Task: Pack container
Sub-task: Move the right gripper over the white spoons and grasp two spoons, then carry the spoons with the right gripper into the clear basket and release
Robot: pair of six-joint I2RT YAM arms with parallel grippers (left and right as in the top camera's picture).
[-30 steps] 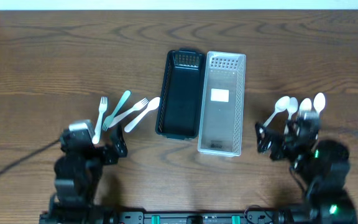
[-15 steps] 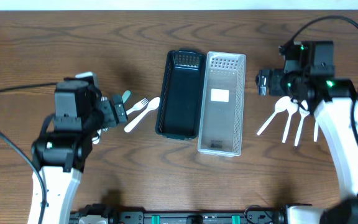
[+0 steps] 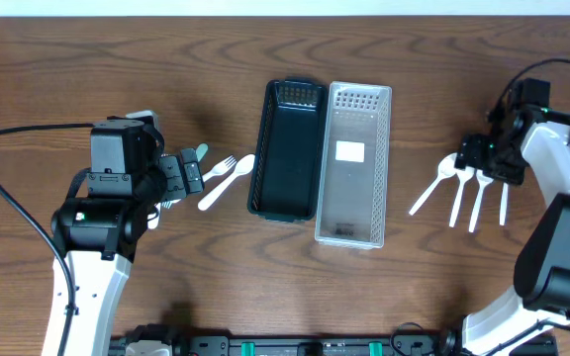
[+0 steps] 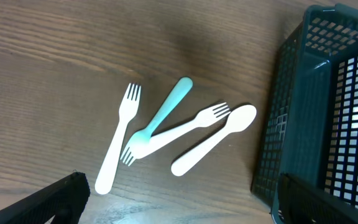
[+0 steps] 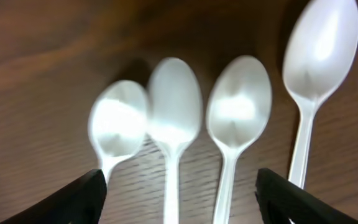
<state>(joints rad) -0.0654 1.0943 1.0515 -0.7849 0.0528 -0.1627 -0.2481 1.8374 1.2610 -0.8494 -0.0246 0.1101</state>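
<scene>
The black basket and white basket stand mid-table, long walls touching. The left gripper hangs with fingers spread wide over loose cutlery just beside the black basket's wall. The right gripper, also spread, hangs over four spoons, with bare wood between them and the white basket.

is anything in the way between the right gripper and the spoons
Nothing visible is. The open right gripper hangs directly over the four spoons, which lie side by side, uncovered.
</scene>
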